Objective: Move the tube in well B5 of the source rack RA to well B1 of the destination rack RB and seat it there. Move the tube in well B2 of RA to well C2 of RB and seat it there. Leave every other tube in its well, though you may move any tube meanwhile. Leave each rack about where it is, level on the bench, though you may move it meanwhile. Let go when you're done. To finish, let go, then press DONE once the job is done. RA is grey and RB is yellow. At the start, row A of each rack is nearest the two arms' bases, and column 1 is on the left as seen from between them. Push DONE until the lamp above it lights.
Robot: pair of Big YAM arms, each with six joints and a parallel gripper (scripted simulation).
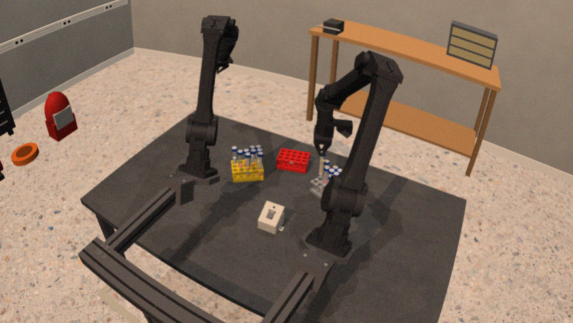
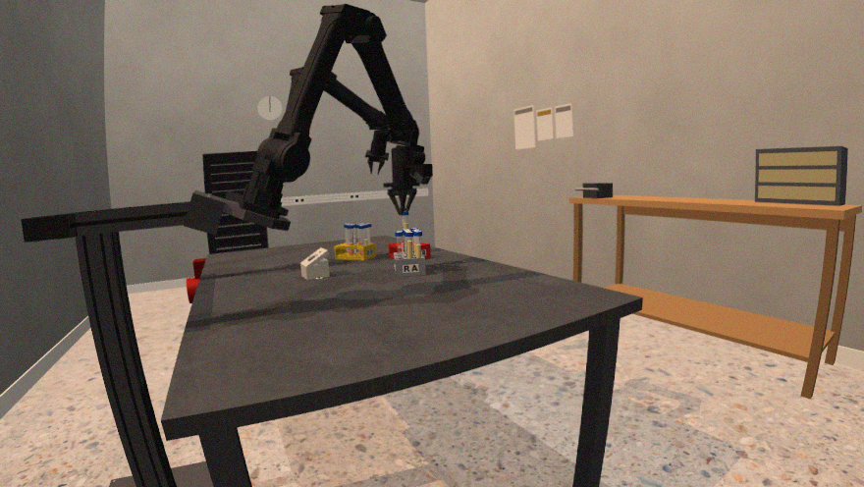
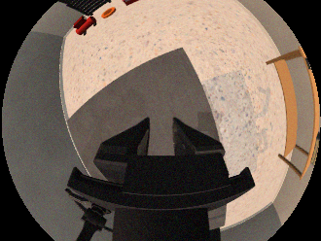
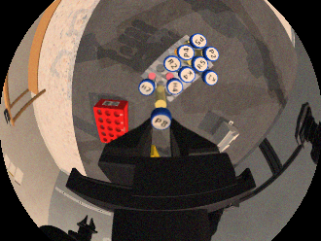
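My right gripper (image 1: pixel 321 150) (image 2: pixel 404 211) is shut on a blue-capped tube (image 1: pixel 321 167) (image 4: pixel 160 119) marked P8, with yellowish contents. The tube hangs upright, raised above the grey rack RA (image 1: pixel 315 191) (image 2: pixel 398 268), near its H7 and H4 tubes. Several other capped tubes stand in RA; the right arm hides part of it in the top view. The yellow rack RB (image 1: pixel 247 178) (image 2: pixel 355 255) holds several blue-capped tubes; its wells cannot be read clearly. My left gripper (image 2: pixel 376 168) (image 3: pixel 161 120) is partly open and empty, high up beyond RB.
A red rack (image 1: pixel 292 165) (image 4: pixel 111 121) without visible tubes stands between RA and RB, toward the back. The pale button box (image 1: pixel 264 223) (image 2: pixel 315 269) stands nearer the arm bases; its small lamp looks dark. The right arm's upper links lean over RA.
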